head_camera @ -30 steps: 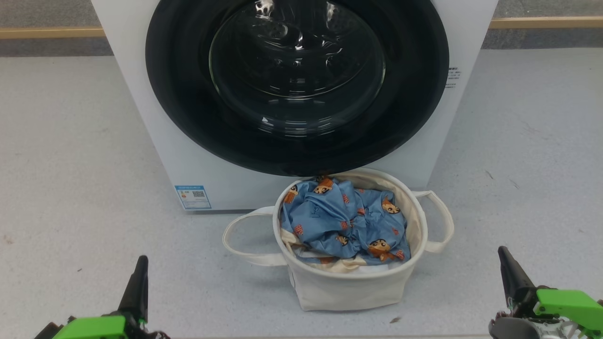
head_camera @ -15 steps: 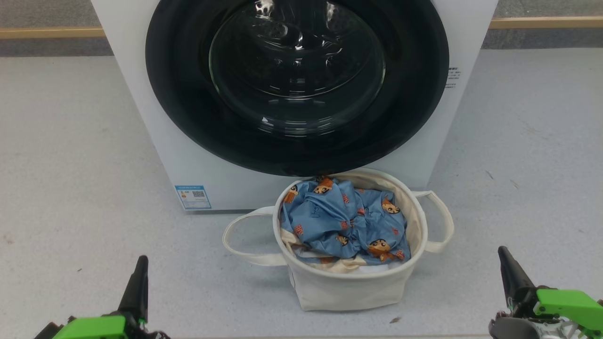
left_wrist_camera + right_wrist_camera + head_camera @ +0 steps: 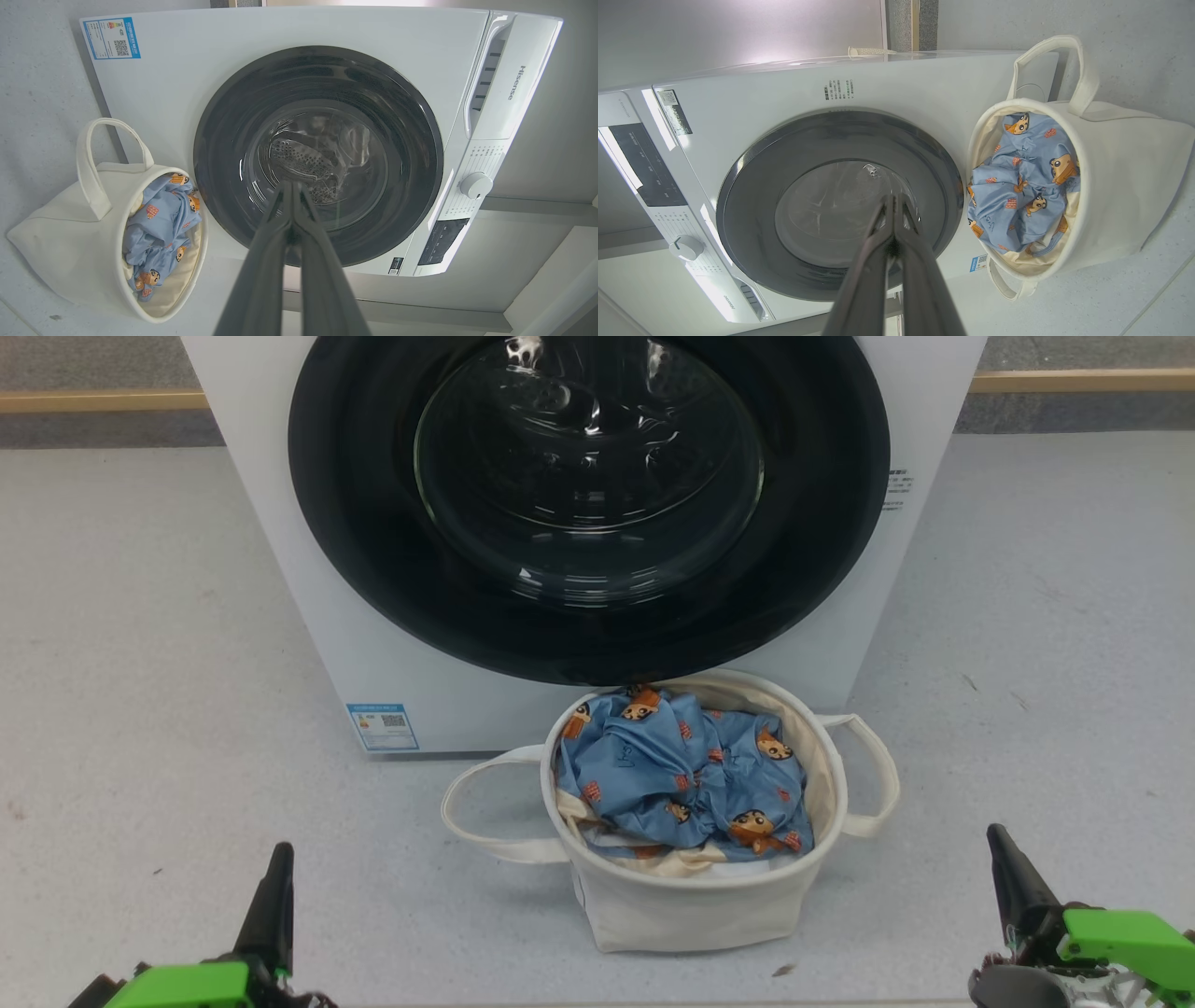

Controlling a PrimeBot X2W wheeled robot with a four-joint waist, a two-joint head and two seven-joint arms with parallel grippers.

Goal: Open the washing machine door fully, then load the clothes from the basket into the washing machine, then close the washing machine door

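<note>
The white washing machine [image 3: 373, 644] stands ahead with its round black-ringed glass door [image 3: 588, 504] closed flat against the front; the door [image 3: 317, 154] also faces both wrist views [image 3: 836, 205]. Right in front of it on the floor sits the cream basket [image 3: 695, 905], holding blue clothes [image 3: 681, 775] printed with cartoon faces over a cream piece. My left gripper [image 3: 278, 859] rests shut at the lower left, well short of the basket. My right gripper [image 3: 997, 840] rests shut at the lower right. In each wrist view the fingers [image 3: 292, 186] [image 3: 893, 200] meet at the tips with nothing between them.
Grey speckled floor [image 3: 140, 709] spreads on both sides of the machine. The basket's looped handles [image 3: 467, 803] stick out left and right. The control panel with a dial [image 3: 474, 184] sits along the machine's top. A wooden skirting strip [image 3: 1083, 379] runs behind.
</note>
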